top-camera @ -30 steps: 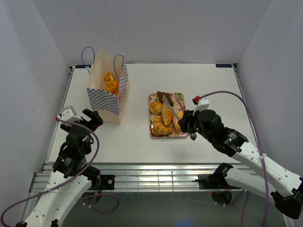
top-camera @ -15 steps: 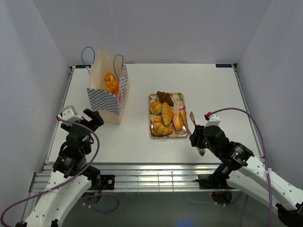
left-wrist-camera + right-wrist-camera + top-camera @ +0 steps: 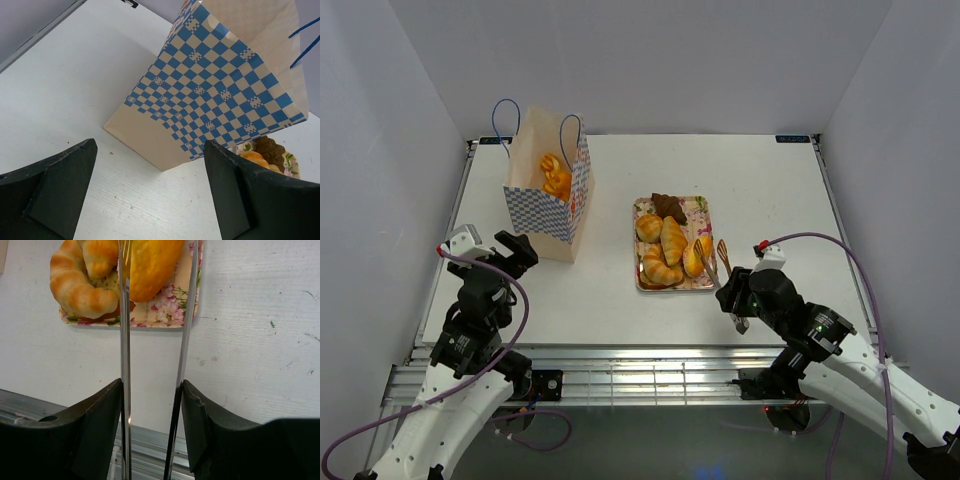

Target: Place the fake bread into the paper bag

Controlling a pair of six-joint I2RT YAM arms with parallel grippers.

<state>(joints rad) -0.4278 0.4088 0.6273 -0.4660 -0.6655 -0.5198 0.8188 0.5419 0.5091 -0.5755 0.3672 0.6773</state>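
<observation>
bread [image 3: 556,176] lies in the paper bag [image 3: 546,208]. more waits on the tray [image 3: 701,206] right of the bag. my right gripper [image 3: 151,396] holds tongs [image 3: 124,340], half open.

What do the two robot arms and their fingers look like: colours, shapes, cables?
The left arm and the right arm have white links with black joints. A purple cable loops along each. The fingers are black, thick and wedge-shaped. Each wrist carries a small white block with a red tip.

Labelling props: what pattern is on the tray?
Pink floral print on cream tray, clearest in the right wrist view.
</observation>
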